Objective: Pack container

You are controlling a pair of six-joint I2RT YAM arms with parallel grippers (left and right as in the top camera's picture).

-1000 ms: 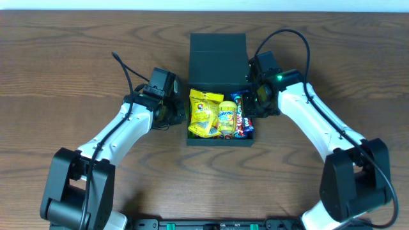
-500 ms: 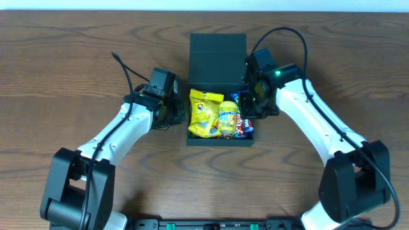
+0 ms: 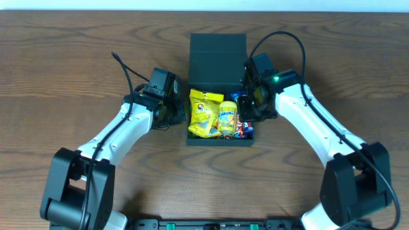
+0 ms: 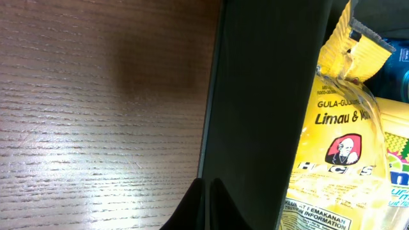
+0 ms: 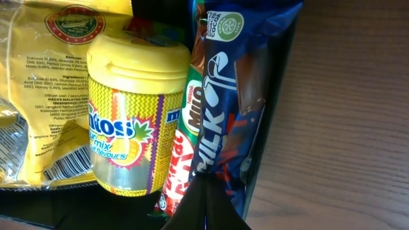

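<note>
Right claw [image 5: 204,206]: clenched, tips meeting, nothing visibly gripped, poised over the box's right edge.
Just ahead of it: blue chocolate bar [image 5: 238,96], glossy wrapper, long axis running straight away from the tips.
Left of that: candy jar [image 5: 131,121], smooth yellow plastic, lying flat.
Left claw [image 4: 204,201]: also closed, just outside the left wall.
Container [image 3: 220,142]: matte blackish green, rigid, between both claws; flap lid [image 3: 217,51] open beyond them, right arm apparently nearer.

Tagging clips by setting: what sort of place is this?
Probably a robotics lab bench: a white left arm and right arm mounted at a wooden table, reaching at a dark container of snack packets.
</note>
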